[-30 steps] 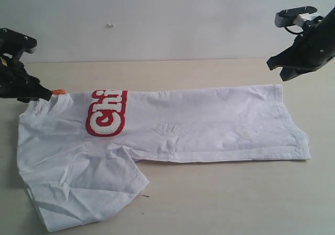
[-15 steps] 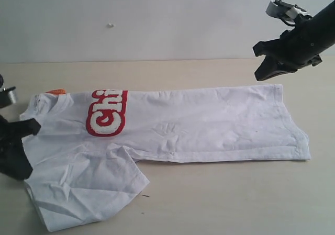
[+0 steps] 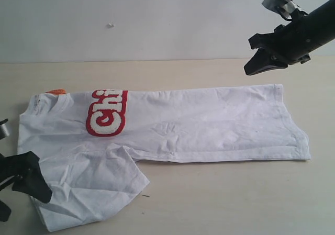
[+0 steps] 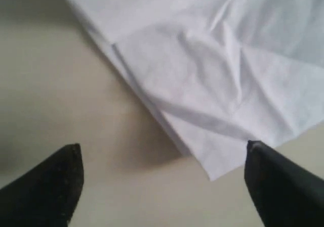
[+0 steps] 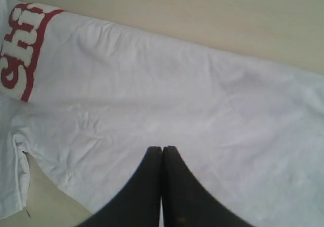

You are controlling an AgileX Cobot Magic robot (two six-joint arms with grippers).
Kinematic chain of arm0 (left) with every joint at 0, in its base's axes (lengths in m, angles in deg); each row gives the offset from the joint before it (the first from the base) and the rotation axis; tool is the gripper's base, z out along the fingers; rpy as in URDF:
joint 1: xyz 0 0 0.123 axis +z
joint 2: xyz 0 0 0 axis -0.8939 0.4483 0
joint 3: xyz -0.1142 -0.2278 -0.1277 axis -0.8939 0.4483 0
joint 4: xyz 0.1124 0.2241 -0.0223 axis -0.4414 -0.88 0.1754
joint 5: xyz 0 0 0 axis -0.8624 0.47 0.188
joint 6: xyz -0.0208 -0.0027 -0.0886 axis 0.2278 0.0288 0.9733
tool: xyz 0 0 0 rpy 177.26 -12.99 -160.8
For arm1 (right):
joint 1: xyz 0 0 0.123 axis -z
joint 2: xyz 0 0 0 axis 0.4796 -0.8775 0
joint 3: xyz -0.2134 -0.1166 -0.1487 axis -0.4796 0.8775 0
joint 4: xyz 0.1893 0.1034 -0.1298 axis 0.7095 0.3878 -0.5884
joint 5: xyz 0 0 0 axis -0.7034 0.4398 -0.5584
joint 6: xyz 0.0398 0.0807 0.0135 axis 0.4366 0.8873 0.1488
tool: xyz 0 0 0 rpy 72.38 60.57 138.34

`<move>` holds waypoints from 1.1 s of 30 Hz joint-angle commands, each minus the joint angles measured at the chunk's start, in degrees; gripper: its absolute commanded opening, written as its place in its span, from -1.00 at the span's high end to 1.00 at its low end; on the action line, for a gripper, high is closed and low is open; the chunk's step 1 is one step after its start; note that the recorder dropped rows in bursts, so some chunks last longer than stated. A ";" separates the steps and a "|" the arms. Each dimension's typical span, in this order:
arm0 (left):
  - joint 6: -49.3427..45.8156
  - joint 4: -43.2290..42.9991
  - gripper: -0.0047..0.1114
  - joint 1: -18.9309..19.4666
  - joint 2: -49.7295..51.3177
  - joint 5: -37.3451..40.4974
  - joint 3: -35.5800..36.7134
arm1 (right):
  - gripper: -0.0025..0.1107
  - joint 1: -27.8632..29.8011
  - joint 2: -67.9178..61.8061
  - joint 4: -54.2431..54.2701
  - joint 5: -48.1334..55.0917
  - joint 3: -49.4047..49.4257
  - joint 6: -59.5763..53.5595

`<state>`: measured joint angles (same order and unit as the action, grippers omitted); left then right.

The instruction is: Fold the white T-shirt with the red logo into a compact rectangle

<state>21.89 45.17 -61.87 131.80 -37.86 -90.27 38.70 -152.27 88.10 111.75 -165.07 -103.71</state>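
The white T-shirt lies folded lengthwise on the table, its red logo and orange neck tag at the left end. One sleeve sticks out toward the front left. My left gripper hovers open at that sleeve's outer edge; in the left wrist view its gripper straddles bare table, with the sleeve corner near one finger. My right gripper is shut and empty, raised over the far right of the shirt. The right wrist view has the gripper above plain white cloth.
The beige table meets a pale wall at the back. A small dark speck lies on the table just in front of the sleeve.
My left gripper has moved from the collar down the shirt's left edge to the front sleeve. My right gripper has shifted left and slightly up, staying shut. The shirt has not moved.
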 commanded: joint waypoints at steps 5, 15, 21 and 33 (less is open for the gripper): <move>-4.75 9.62 -0.16 -3.79 2.03 -8.46 2.74 | 0.96 -0.06 0.88 0.90 0.26 -0.28 -1.26; -11.21 20.13 -0.05 -8.44 7.43 -9.53 2.74 | 0.96 -0.06 0.88 1.95 0.18 -0.28 -2.23; -17.78 25.31 0.92 -7.02 7.41 8.65 0.05 | 0.96 -0.06 0.88 1.95 -0.41 -0.28 -2.36; -22.34 52.39 0.86 1.93 15.54 7.35 -15.20 | 0.96 -0.06 0.88 0.23 -0.42 -0.28 -2.36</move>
<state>-1.33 95.49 -59.99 144.60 -25.36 -105.13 38.70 -152.27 89.03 111.40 -165.07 -105.34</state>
